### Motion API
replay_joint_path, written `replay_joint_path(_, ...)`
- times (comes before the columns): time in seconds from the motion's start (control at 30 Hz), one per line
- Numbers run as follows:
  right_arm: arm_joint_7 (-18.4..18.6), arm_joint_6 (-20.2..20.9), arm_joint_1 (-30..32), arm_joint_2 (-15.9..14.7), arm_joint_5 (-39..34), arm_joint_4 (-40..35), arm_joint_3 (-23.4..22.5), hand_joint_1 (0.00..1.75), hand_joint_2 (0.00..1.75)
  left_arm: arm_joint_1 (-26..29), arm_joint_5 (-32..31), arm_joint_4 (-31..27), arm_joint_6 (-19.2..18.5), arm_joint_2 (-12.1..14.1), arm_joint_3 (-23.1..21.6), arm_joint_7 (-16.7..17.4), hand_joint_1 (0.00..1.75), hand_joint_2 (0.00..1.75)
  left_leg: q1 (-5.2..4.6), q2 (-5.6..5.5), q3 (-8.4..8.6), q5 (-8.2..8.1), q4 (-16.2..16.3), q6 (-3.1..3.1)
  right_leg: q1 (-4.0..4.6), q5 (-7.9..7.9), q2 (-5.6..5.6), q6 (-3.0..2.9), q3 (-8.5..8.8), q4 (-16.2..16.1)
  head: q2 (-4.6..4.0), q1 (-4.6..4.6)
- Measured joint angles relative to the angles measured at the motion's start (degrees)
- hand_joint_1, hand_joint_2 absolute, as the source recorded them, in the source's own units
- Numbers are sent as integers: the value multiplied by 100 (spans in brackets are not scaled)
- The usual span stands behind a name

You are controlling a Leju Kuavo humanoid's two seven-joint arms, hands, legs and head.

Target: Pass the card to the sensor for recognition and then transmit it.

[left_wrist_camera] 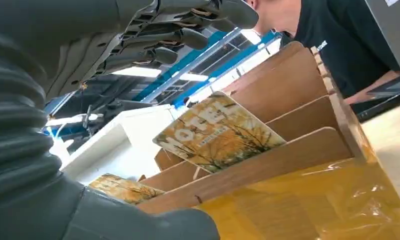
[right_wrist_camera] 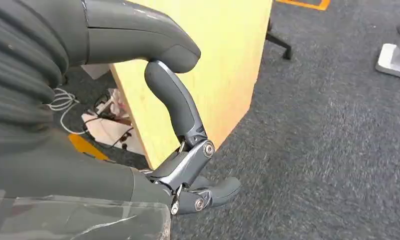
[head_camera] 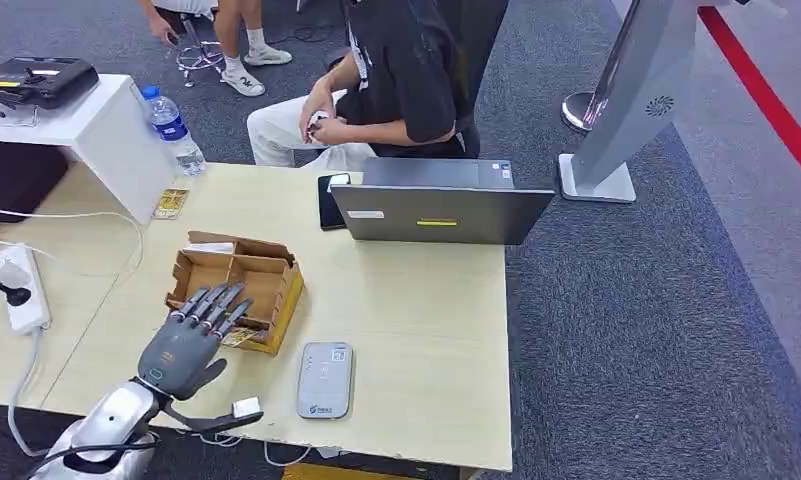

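Left hand (head_camera: 188, 340) flat above the cardboard box (head_camera: 238, 288), fingers (left_wrist_camera: 178, 37) spread, grasping nothing. Card (left_wrist_camera: 218, 131) leaning in a slot just beneath those fingers (a second one nearer the wrist). Sensor (head_camera: 325, 379) beside the hand on the wooden desk (head_camera: 416, 330). Right hand (right_wrist_camera: 188, 165) hung off the desk's edge over grey carpet (right_wrist_camera: 332, 150), curled, empty.

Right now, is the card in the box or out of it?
In. The card leans tilted in a slot of the box, behind a low divider. The left hand hovers open above it and holds nothing.
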Motion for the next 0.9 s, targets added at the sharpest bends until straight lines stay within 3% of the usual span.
replay_joint_path(0.57,28,-96,-14,-4,-155,-50,205,0,175,-141,-96,249,-107,-450,-7,7,0,175,0,3,-1,0,1,0,0,1,4,0,-6,0,0,0)
replay_joint_path(0.9,17,-173,-13,-17,-343,-70,302,0,175,-137,7,142,-52,-485,-13,103,0,175,0,3,-2,0,1,0,0,1,3,-1,-6,0,0,-2)
